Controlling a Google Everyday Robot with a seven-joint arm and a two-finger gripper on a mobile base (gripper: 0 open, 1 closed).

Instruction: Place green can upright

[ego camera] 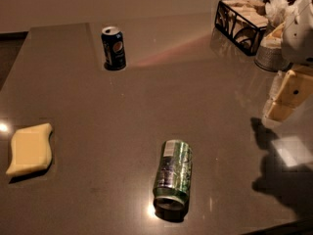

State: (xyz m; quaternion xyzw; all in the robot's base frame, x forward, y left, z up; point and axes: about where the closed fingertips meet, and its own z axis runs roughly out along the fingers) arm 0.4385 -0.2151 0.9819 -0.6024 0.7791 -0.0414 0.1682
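Observation:
The green can [172,177] lies on its side on the grey table [205,106], near the front centre. It is shiny green and silver, and its silver end faces the front edge. My gripper [279,109] hangs above the table at the right edge of the view, well to the right of the can and farther back. It is not touching the can and holds nothing that I can see. Its shadow falls on the table at the lower right.
A dark blue cola can [113,48] stands upright at the back left. A yellow sponge [29,148] lies at the left edge. A black wire basket [242,18] with napkins and a silvery container [269,57] stand at the back right.

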